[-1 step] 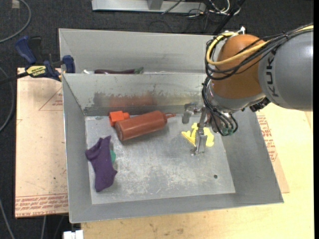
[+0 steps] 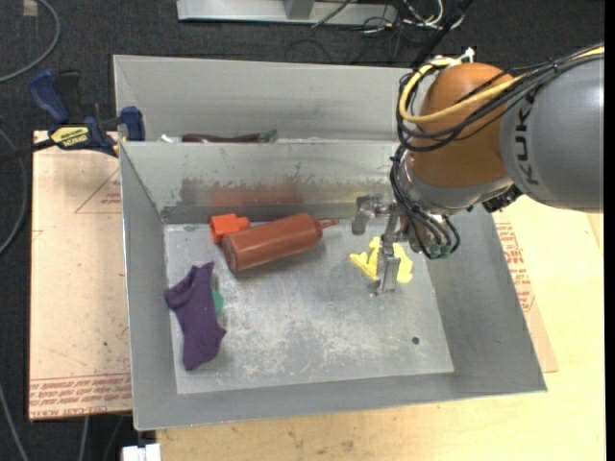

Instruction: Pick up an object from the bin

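Observation:
My gripper [image 2: 377,250] hangs low at the right of the bin floor, under the orange wrist cover, and stands open. One fingertip [image 2: 387,277] is down on a small yellow thing [image 2: 366,262] lying flat there; the other finger [image 2: 362,214] is up and to the left, near the back wall. Nothing is held between them. Part of the yellow thing is hidden behind the finger. Left of the gripper lies a red-brown squeeze bottle [image 2: 274,241] on its side, with its nozzle pointing right toward the gripper.
An orange block [image 2: 228,225] touches the bottle's left end. A purple cloth [image 2: 197,316] lies crumpled at the front left. The arm comes in over the right rim.

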`<state>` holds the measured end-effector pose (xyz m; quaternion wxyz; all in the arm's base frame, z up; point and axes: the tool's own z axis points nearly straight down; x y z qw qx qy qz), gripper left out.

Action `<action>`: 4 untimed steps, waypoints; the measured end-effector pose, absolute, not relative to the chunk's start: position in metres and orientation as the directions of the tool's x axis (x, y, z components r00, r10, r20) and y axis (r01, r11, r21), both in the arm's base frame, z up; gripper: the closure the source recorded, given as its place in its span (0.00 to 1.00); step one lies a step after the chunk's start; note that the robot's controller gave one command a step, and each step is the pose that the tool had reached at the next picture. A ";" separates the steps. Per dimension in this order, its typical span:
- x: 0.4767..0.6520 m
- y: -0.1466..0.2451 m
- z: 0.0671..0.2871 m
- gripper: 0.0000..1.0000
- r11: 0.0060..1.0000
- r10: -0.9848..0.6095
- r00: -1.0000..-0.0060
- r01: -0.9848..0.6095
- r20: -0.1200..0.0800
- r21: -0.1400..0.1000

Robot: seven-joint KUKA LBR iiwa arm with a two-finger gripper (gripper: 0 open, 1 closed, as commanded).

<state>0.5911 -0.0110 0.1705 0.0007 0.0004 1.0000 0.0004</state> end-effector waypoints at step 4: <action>0.618 -0.095 0.080 0.00 0.989 0.147 -0.989 0.147 -0.005 0.002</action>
